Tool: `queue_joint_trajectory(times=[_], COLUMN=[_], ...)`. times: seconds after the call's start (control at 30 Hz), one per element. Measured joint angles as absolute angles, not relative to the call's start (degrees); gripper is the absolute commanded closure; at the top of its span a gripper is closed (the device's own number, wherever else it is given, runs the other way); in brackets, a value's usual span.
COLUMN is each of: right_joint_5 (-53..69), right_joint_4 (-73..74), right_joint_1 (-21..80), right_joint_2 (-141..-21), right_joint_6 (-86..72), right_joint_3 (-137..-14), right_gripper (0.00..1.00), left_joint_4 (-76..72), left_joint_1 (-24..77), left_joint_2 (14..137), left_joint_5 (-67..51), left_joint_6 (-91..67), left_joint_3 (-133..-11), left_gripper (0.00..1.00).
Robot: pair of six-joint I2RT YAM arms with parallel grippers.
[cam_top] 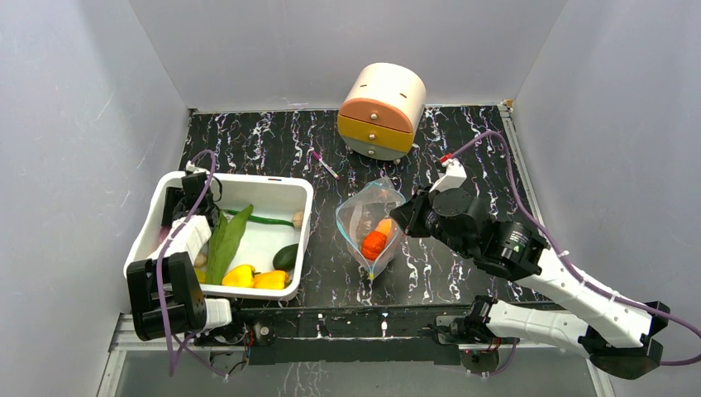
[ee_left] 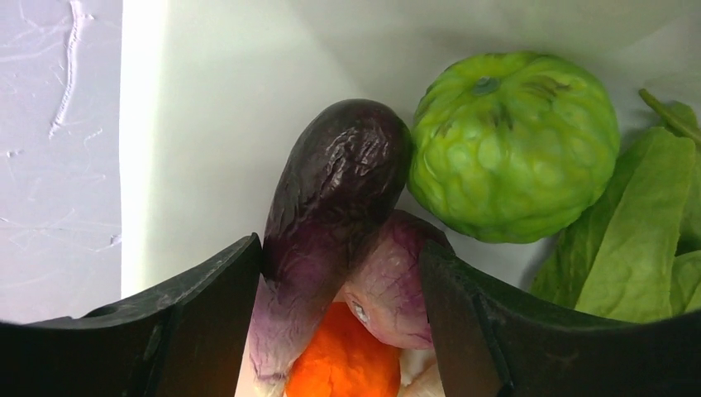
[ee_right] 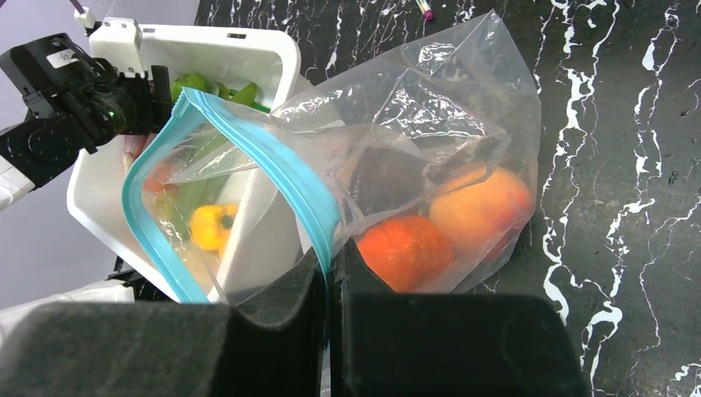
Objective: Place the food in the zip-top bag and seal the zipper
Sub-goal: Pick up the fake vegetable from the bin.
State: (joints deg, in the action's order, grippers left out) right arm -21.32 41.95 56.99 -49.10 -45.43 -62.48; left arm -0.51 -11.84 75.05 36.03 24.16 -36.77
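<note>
- Left end effector is down in the tub, spread. Its fingers flank the eggplant and a purple-pink piece and seem to touch both, likely lining up the next pick.
- Just beside them lie a bumpy green fruit and a leaf. The yellow peppers lie nearer the arms. None of these is bagged yet.
- The bag hangs above the desk just right of the tub. It is clear and crinkled, with two orange fruits at its bottom.
- The zipper, a blue-green strip, curves wide open and is unsealed.
- Right end effector is pressed together on the zipper rim, probably propping the mouth up and open for loading.
</note>
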Motion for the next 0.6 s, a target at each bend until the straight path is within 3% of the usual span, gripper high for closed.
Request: queue_joint_trajectory(times=[0.43,0.6], right_joint_5=[-22.5,-22.7], right_joint_4=[42.3,42.2], right_joint_1=[57.0,57.0], right_joint_2=[-47.7,-47.7], right_joint_6=[-44.8,-44.6], right_joint_3=[-63.0,-63.9], right_gripper=[1.00,1.00], left_joint_4=[-3.6,-4.0], left_joint_1=[-11.8,-11.8], left_joint_2=[78.1,78.1], left_joint_5=[38.8,38.9], left_joint_6=[27.7,28.3], left_joint_3=[-37.1,-37.1], left_gripper=[0.40,0.47])
